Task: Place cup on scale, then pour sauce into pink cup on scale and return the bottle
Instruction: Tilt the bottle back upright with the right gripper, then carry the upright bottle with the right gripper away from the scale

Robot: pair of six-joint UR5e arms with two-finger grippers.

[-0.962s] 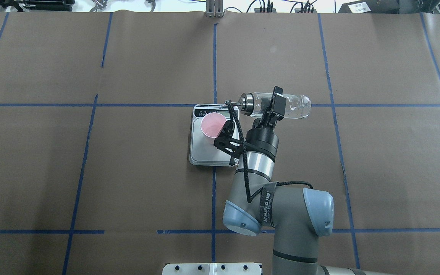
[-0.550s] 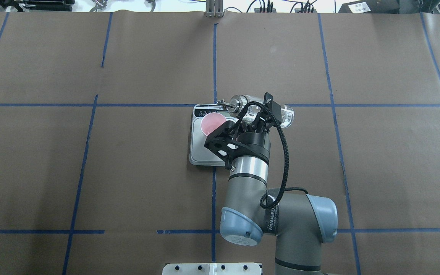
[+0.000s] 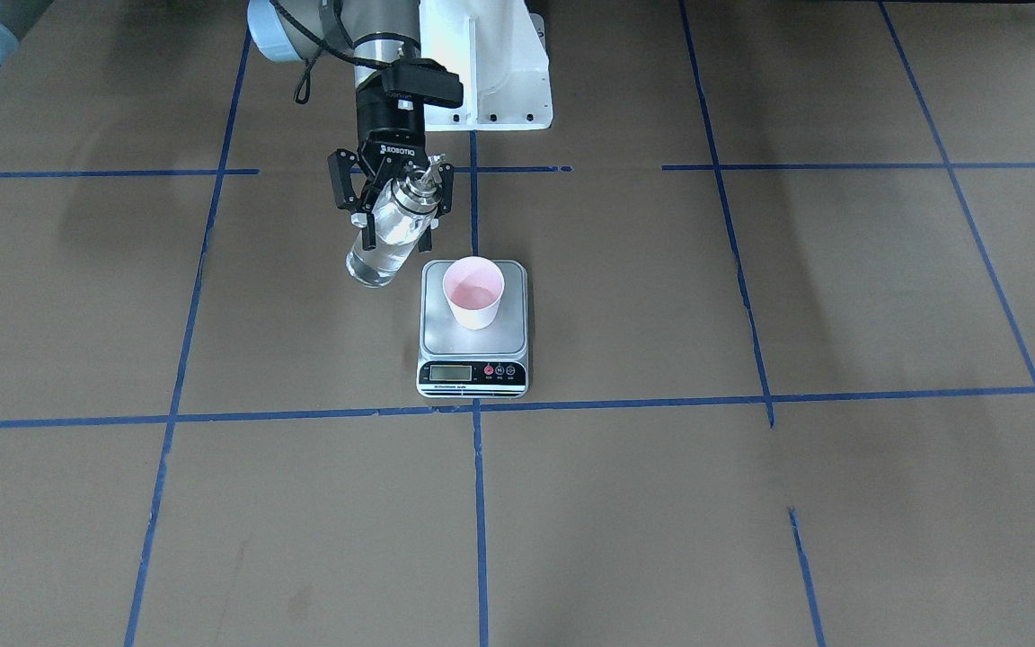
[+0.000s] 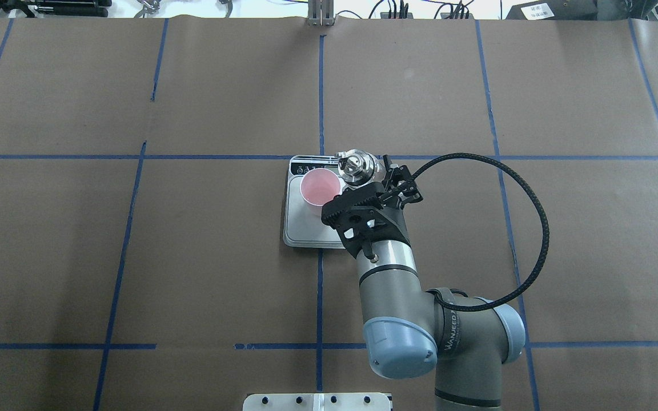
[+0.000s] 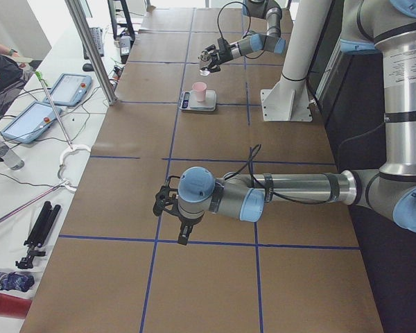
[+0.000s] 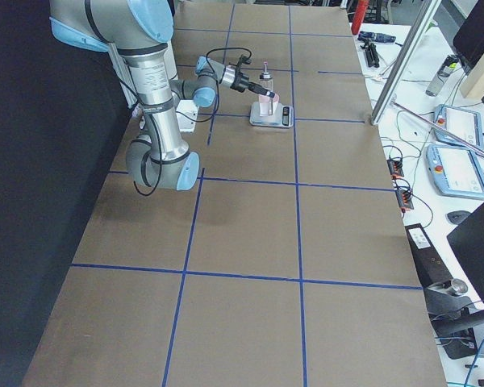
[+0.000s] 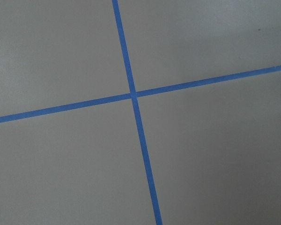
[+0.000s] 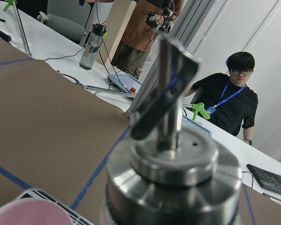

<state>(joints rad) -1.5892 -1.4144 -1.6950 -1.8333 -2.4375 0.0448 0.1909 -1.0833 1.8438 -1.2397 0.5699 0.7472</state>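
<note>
The pale pink cup [image 3: 473,292] stands upright on the silver scale [image 3: 446,340], toward its display end; it also shows in the overhead view [image 4: 320,187]. My right gripper [image 3: 396,232] is shut on the clear glass bottle [image 3: 374,261], held off the table beside the scale's right side. The bottle stands nearly upright, slightly tilted, with its silver spout cap [image 4: 357,164] on top and clear liquid inside. The cap [image 8: 173,164] fills the right wrist view. My left gripper [image 5: 163,205] hovers over bare table far from the scale; I cannot tell whether it is open or shut.
Brown paper with blue tape lines [image 7: 133,96] covers the table. The robot's white base [image 3: 486,63] stands behind the scale. A black cable [image 4: 534,228] loops out to the right of the right wrist. Operators and tablets [image 5: 66,87] are beyond the far edge.
The right wrist has turned: the bottle went from lying sideways with its spout over the cup to nearly upright, drawn back beside the scale. Cup and scale have not moved.
</note>
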